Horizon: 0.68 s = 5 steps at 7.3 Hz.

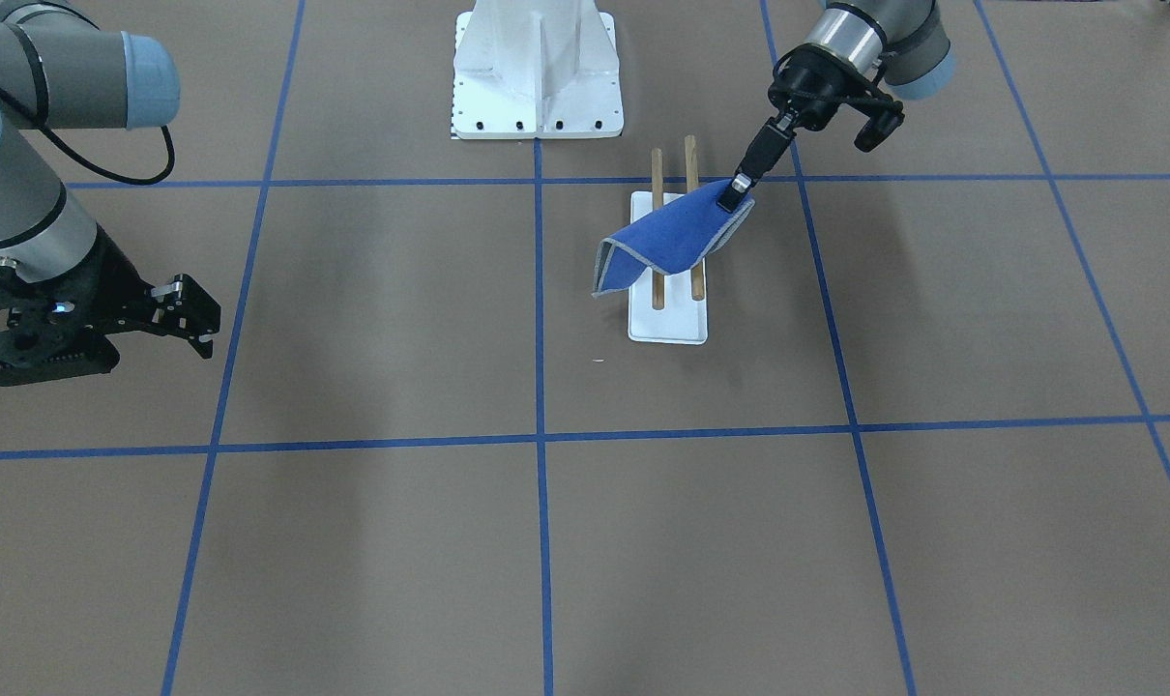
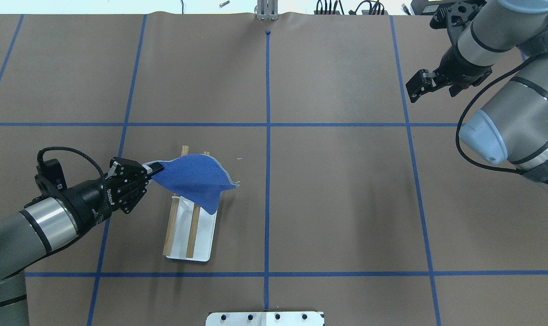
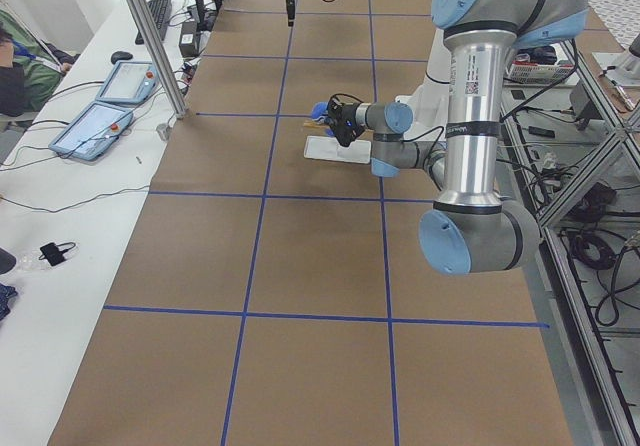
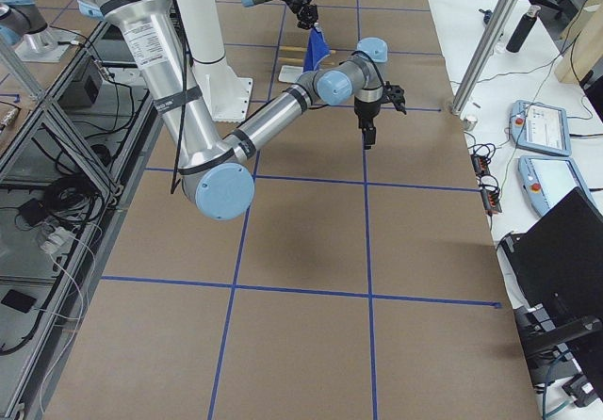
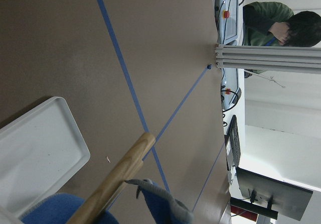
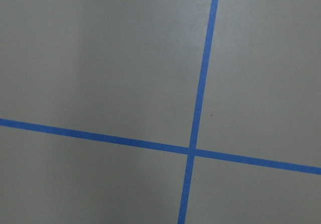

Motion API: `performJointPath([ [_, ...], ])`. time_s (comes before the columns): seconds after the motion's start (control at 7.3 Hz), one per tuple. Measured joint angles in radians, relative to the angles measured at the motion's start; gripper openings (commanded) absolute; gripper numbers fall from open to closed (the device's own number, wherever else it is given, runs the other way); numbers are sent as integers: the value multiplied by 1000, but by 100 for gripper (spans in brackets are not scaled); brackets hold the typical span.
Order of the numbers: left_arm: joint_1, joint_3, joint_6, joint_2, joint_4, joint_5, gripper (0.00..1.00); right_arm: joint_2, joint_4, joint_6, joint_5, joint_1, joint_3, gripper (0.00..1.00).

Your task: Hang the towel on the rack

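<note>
The blue towel (image 1: 672, 242) lies across the two brown rods of the rack (image 1: 658, 290), sagging off one side over the white base plate (image 1: 667, 327). My left gripper (image 1: 735, 198) is shut on one towel corner, held just beside the rods. Seen from overhead, the towel (image 2: 197, 179) spreads from my left gripper (image 2: 155, 169) over the far end of the rack (image 2: 170, 231). The left wrist view shows a rod (image 5: 115, 181), the towel's edge (image 5: 160, 204) and the base plate (image 5: 35, 153). My right gripper (image 1: 193, 324) hangs open and empty far from the rack (image 2: 414, 86).
The large white bolted pedestal (image 1: 537, 68) stands behind the rack at the robot's side. Blue tape lines (image 2: 268, 136) grid the brown table. Operators and tablets (image 3: 95, 126) sit along the far table edge.
</note>
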Motion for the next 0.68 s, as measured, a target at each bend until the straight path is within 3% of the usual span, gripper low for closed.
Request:
performJointPath([
  [0.68, -28, 49, 0, 18, -34, 2, 0, 5, 0, 1, -1, -2, 0, 100],
])
